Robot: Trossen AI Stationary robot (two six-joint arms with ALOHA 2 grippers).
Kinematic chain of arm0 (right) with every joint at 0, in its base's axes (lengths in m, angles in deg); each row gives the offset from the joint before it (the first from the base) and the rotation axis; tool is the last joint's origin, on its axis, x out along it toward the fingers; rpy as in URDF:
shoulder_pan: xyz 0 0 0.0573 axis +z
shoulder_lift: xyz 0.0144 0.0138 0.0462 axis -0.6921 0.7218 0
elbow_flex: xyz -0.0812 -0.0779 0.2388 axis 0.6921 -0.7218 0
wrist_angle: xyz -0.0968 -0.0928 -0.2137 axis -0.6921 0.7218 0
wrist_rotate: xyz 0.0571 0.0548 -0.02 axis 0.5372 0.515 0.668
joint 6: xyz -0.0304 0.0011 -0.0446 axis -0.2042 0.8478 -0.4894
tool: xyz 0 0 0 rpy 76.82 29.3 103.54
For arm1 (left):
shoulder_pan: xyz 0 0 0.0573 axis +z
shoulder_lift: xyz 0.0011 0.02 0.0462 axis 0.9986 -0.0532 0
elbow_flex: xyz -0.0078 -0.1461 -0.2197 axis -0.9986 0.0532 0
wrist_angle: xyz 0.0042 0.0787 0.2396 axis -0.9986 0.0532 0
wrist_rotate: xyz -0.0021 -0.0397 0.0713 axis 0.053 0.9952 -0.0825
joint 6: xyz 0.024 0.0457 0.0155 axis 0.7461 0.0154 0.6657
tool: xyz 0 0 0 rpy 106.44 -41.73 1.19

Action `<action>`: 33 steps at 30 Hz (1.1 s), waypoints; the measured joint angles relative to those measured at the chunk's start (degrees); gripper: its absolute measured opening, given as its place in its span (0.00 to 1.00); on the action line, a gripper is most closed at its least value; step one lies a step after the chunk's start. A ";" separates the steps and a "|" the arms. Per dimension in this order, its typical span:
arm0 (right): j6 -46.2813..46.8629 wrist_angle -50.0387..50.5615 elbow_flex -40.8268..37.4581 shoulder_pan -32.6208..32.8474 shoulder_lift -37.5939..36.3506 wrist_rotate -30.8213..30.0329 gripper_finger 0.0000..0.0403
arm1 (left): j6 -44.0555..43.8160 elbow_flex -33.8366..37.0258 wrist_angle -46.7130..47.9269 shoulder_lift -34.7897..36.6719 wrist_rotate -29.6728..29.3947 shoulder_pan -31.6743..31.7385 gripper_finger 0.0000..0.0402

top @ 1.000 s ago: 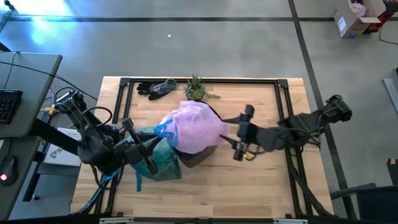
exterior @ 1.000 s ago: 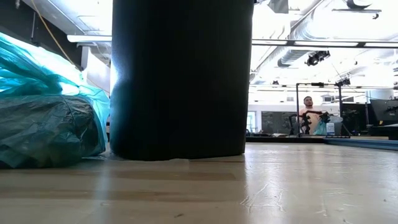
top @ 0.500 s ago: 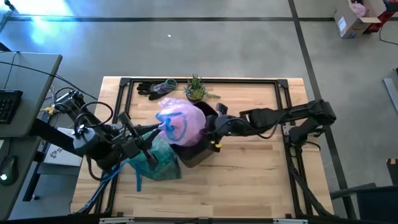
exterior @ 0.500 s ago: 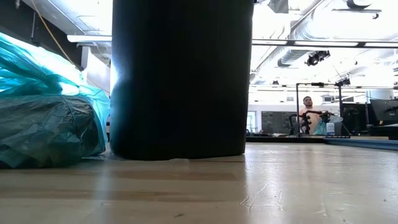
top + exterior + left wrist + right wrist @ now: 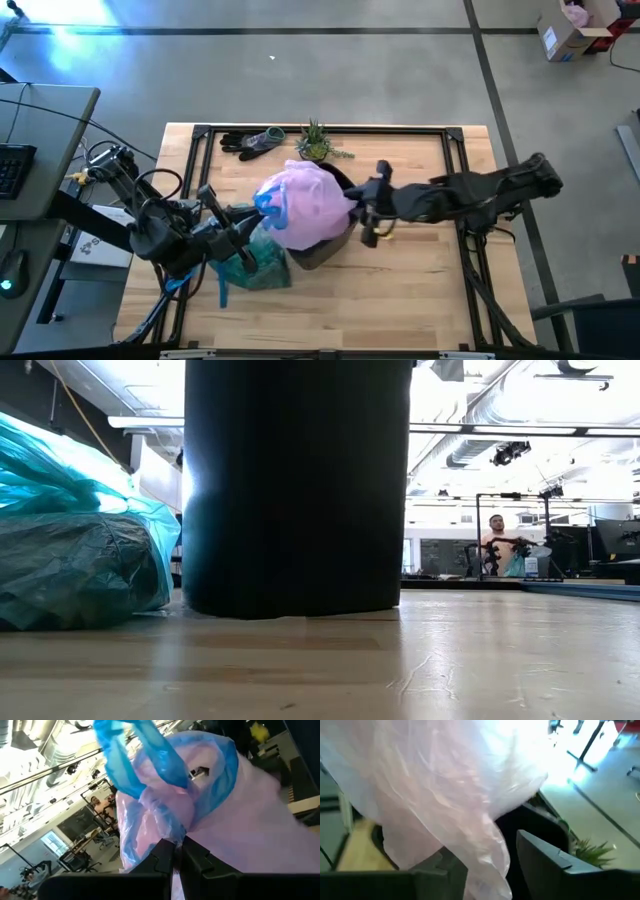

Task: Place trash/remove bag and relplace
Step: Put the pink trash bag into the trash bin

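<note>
A pale pink thin plastic bag [image 5: 310, 205] with a blue drawstring hem billows over the tall black bin [image 5: 295, 485] at mid-table. My left gripper [image 5: 250, 218] is at the bag's left side, shut on it. My right gripper [image 5: 362, 212] is at the bag's right side, open, with a hanging fold of pink film [image 5: 492, 855] between its fingers. The wrinkled teal bag [image 5: 255, 260] lies in a heap on the table left of the bin, also in the low view [image 5: 80, 560]. No trash shows. My left gripper pinches gathered pink film just under the blue drawstring hem [image 5: 175, 837] between its two fingers [image 5: 162, 857]. It comes from the table's left. The film rises from the fingers and billows over the bin. My right gripper stands with open fingers [image 5: 540, 855] on either side of the hanging pink film; I cannot tell whether they touch it.
A small green plant [image 5: 316, 140] and dark gloves [image 5: 250, 141] lie by the table's far edge. The black frame rail [image 5: 450, 130] runs around the tabletop. Bare wood lies near and right of the bin. A person [image 5: 492, 540] sits far back in the room.
My right gripper reached left into the pink bag, then drew back somewhat to the right. The bag shrank in toward its left side, then spread out wider over the bin again. My left gripper kept hold and stayed nearly still.
</note>
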 joint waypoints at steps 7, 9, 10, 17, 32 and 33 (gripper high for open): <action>-1.38 -0.55 0.00 5.08 -4.45 -2.92 0.47 | 0.07 0.00 0.18 0.00 0.06 0.00 0.00; -1.36 -0.01 0.00 5.92 -4.77 -3.35 0.51 | 0.13 0.00 0.18 0.00 -0.09 0.00 0.00; -1.36 0.46 0.00 6.23 -4.79 -3.52 0.52 | 0.13 0.00 0.20 0.00 -0.10 0.00 0.00; 0.89 4.99 0.00 8.28 -4.76 1.59 0.62 | 0.11 0.00 1.79 0.00 -3.48 0.00 0.00; 10.64 24.60 0.00 12.51 -4.72 -7.33 0.69 | 0.59 0.00 1.79 0.00 -4.63 1.58 0.00; 10.55 23.21 0.00 13.25 -4.72 -7.06 0.69 | 0.59 0.00 1.74 0.00 -4.63 1.77 0.00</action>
